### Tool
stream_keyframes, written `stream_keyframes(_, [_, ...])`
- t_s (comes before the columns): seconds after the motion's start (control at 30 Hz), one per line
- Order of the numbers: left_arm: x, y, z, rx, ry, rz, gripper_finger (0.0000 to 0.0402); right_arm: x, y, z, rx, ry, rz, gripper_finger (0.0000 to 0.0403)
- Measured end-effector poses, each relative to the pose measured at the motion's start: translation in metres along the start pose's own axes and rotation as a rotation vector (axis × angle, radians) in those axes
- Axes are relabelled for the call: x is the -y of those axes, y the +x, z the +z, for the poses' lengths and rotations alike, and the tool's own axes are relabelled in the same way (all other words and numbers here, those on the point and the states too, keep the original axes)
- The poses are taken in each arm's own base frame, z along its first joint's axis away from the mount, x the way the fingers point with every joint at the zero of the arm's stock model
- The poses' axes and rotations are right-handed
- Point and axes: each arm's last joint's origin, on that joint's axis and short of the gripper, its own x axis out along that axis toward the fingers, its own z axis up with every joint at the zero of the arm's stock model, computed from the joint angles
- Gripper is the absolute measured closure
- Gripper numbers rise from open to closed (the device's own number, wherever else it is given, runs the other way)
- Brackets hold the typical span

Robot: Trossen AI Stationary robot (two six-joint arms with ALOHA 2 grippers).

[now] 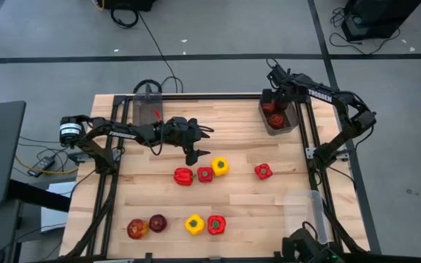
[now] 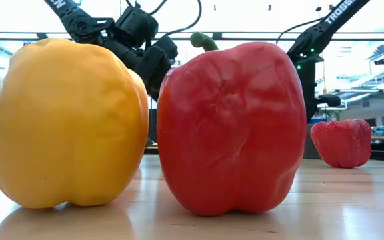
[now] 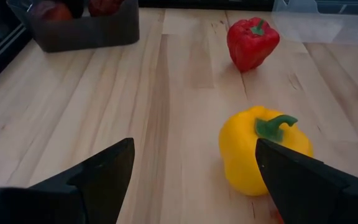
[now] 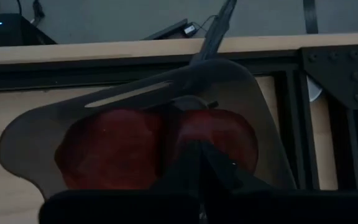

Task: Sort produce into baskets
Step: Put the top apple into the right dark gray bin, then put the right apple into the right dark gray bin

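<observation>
My left gripper (image 1: pixel 197 152) (image 3: pixel 191 180) hangs open over the table's middle. A yellow pepper (image 1: pixel 220 166) (image 3: pixel 253 149) stands on the wood just beside one of its fingers. Two red peppers (image 1: pixel 183 176) (image 1: pixel 205 174) stand next to that yellow one, and another red pepper (image 1: pixel 263 171) (image 3: pixel 252 42) stands farther right. My right gripper (image 1: pixel 275 108) (image 4: pixel 188 146) is shut and points down into the smoky-grey basket (image 1: pixel 287 126) (image 4: pixel 30 143) at the far right. Dark-red produce (image 4: pixel 110 155) lies in that basket. My right gripper has its shut fingers (image 4: pixel 194 162) pointing down from above into the grey basket, right over the dark-red produce. I cannot tell whether the tips touch it, since the fingers themselves hide the spot.
A second grey basket (image 1: pixel 148 102) stands at the far left and a clear one (image 1: pixel 303 208) at the near right. Along the near edge stand two apples (image 1: pixel 137 229) (image 1: pixel 157 223), a yellow pepper (image 1: pixel 194 224) (image 2: pixel 65 123) and a red pepper (image 1: pixel 216 224) (image 2: pixel 232 127). A black frame rims the table.
</observation>
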Motion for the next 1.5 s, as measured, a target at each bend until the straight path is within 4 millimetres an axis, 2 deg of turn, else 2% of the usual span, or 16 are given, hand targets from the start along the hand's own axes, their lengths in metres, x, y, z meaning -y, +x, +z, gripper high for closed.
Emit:
stream_keyframes(0.27, [0.000, 0.000, -0.001, -0.006, -0.002, 0.000, 0.0062, 0.008, 0.004, 0.004, -0.031, 0.002, 0.012, 0.0396])
stream_keyframes(0.37, [0.000, 0.000, -0.001, -0.006, -0.010, -0.001, 0.0062, 0.008, -0.001, 0.003, -0.014, -0.006, 0.015, 0.0389])
stream_keyframes(0.57, [0.001, -0.004, 0.001, -0.014, -0.019, -0.001, 0.0062, 0.005, -0.043, -0.002, 0.115, -0.014, 0.149, 0.0360])
stream_keyframes(0.7, [0.003, -0.019, 0.010, 0.000, -0.001, 0.000, 0.0062, 0.007, -0.072, -0.010, 0.183, -0.036, 0.225, 0.0348])
stream_keyframes(0.8, [0.005, -0.036, 0.017, -0.005, 0.013, -0.001, 0.0062, 0.004, -0.089, -0.021, 0.200, -0.131, 0.297, 0.0342])
stream_keyframes(0.93, [0.012, -0.060, 0.021, -0.055, 0.023, -0.024, 0.0062, -0.006, -0.106, -0.048, 0.158, -0.276, 0.397, 0.0341])
stream_keyframes(1.13, [0.021, -0.091, 0.011, -0.218, 0.013, -0.074, 0.0062, -0.034, -0.119, -0.109, 0.181, -0.418, 0.520, 0.0343])
stream_keyframes(1.33, [0.036, -0.108, 0.005, -0.311, -0.056, -0.118, 0.0062, -0.065, -0.110, -0.174, 0.348, -0.511, 0.666, 0.0343])
stream_keyframes(1.43, [0.046, -0.114, 0.004, -0.339, -0.141, -0.118, 0.0062, -0.078, -0.116, -0.198, 0.454, -0.540, 0.826, 0.0343])
stream_keyframes(1.5, [0.054, -0.115, 0.005, -0.333, -0.229, -0.055, 0.0062, -0.086, -0.125, -0.212, 0.543, -0.579, 0.926, 0.0343])
